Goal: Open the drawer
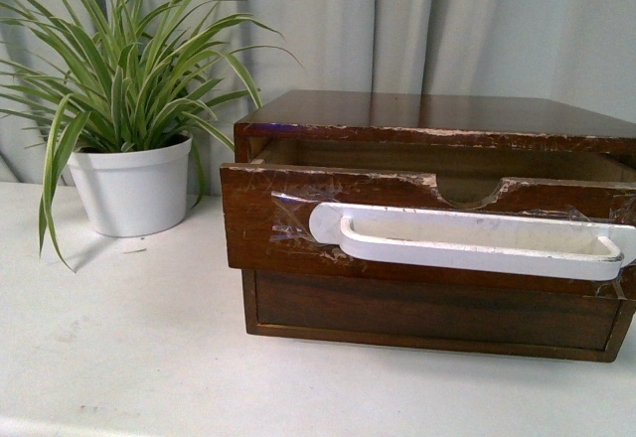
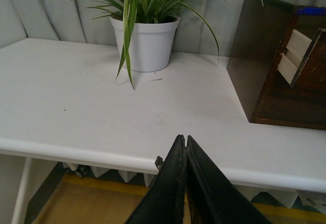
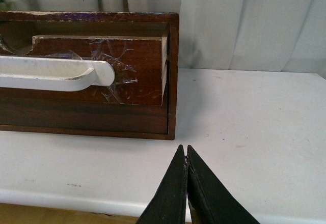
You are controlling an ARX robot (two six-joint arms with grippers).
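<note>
Drawer (image 1: pixel 298 228) pulled partly out — inside hidden; left hand (image 2: pixel 185 145) and right hand (image 3: pixel 186 155) pressed closed, empty.

The drawer (image 1: pixel 427 228) runs off the front view's right edge; its inside stays hidden

Drawer (image 3: pixel 102 71) pulled partly out, right end effector (image 3: pixel 186 155) closed, apart
</note>
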